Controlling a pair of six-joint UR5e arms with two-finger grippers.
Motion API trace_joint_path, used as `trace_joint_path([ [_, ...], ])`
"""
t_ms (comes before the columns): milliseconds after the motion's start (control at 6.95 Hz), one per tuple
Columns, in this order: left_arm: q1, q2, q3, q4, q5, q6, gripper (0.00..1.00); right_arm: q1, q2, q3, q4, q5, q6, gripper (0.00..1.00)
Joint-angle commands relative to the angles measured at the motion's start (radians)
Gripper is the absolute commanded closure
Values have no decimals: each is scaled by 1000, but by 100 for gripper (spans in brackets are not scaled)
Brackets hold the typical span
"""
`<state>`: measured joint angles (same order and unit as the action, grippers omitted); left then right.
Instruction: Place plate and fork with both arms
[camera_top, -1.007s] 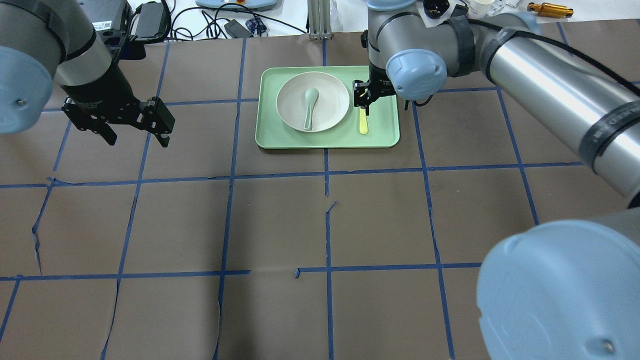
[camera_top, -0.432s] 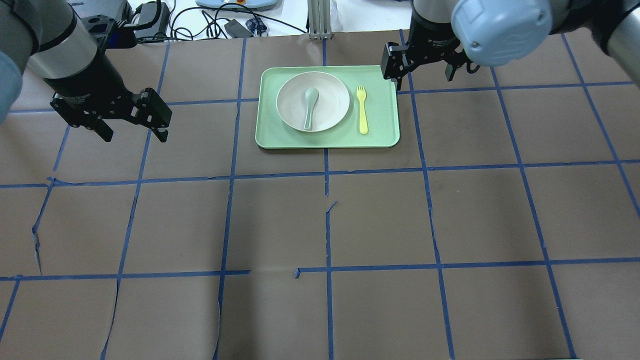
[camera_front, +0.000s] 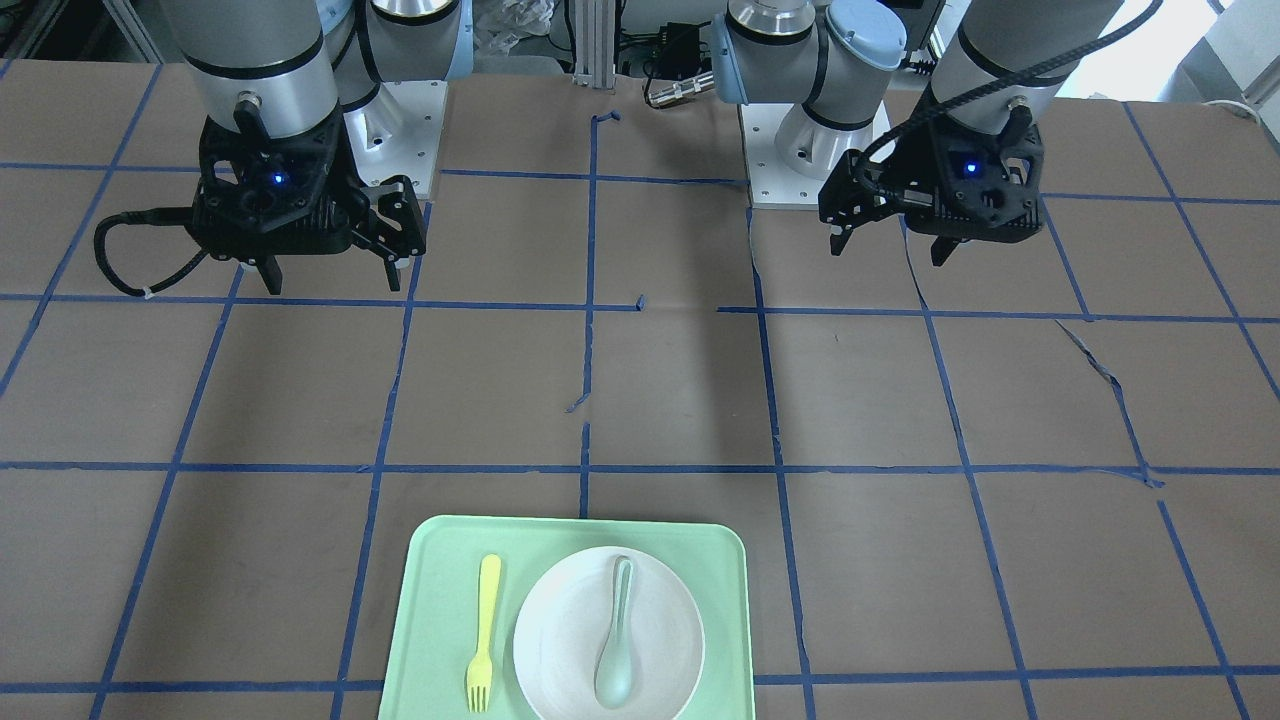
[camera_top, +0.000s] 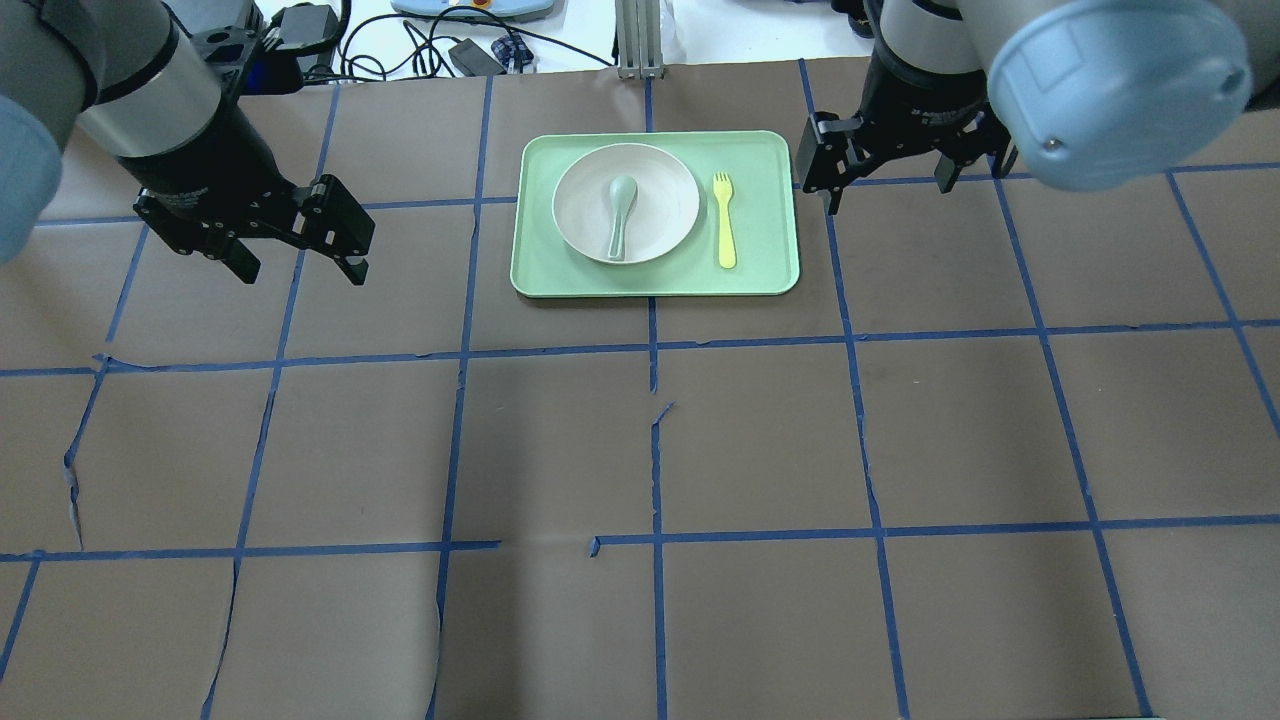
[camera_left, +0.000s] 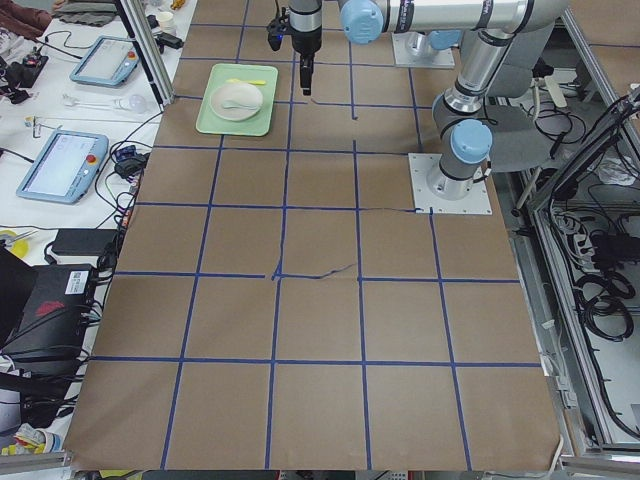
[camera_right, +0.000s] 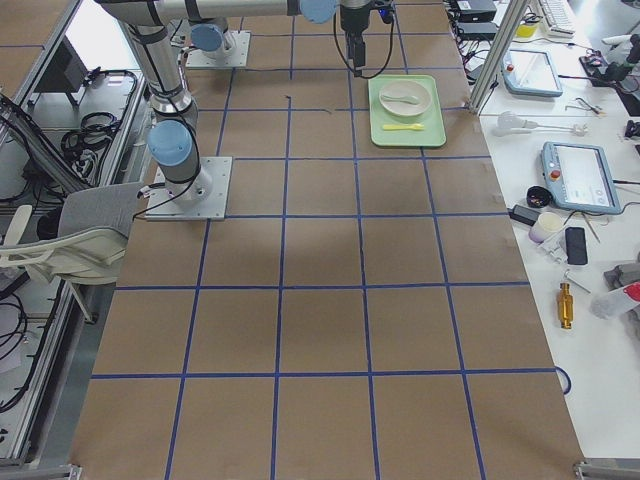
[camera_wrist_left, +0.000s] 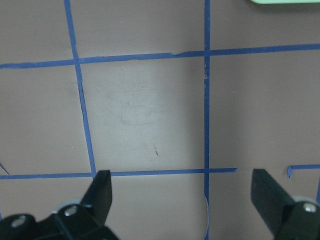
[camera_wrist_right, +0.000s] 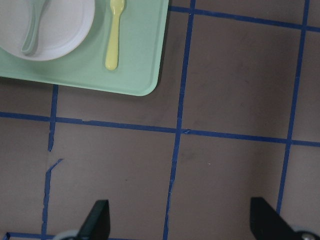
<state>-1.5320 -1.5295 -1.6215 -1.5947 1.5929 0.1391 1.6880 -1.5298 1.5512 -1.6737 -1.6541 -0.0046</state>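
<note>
The off-white plate (camera_top: 662, 205) lies on the left half of the mint-green tray (camera_top: 765, 272), with a grey-green spoon (camera_top: 619, 215) in it. The pale-yellow fork (camera_top: 725, 222) lies flat on the tray just right of the plate, tines away from me. My right gripper (camera_top: 887, 195) is open and empty, hanging above the table just right of the tray. My left gripper (camera_top: 300, 270) is open and empty, well left of the tray. The right wrist view shows the fork (camera_wrist_right: 114, 35), the plate (camera_wrist_right: 65, 25) and the tray (camera_wrist_right: 142, 75) at top left.
The table is brown paper with a blue tape grid (camera_top: 655, 345). Cables and a power brick (camera_top: 300, 30) lie past the far edge. In the front-facing view the tray (camera_front: 440, 580) sits at the bottom edge, far from both arm bases.
My right gripper was open above the fork's tines on the tray; it has risen and moved right off the tray. The fork lies free. My left gripper shifted slightly right.
</note>
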Motion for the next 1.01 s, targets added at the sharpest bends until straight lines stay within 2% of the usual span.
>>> trace_joint_path([
  [0, -65, -6, -6, 13, 96, -3, 0, 10, -21, 4, -4, 20, 17, 0],
  [144, -62, -1, -8, 13, 61, 0, 0, -2, -20, -20, 30, 39, 17, 0],
  [863, -51, -6, -11, 15, 68, 0, 0, -10, -12, -33, 31, 53, 26, 0],
])
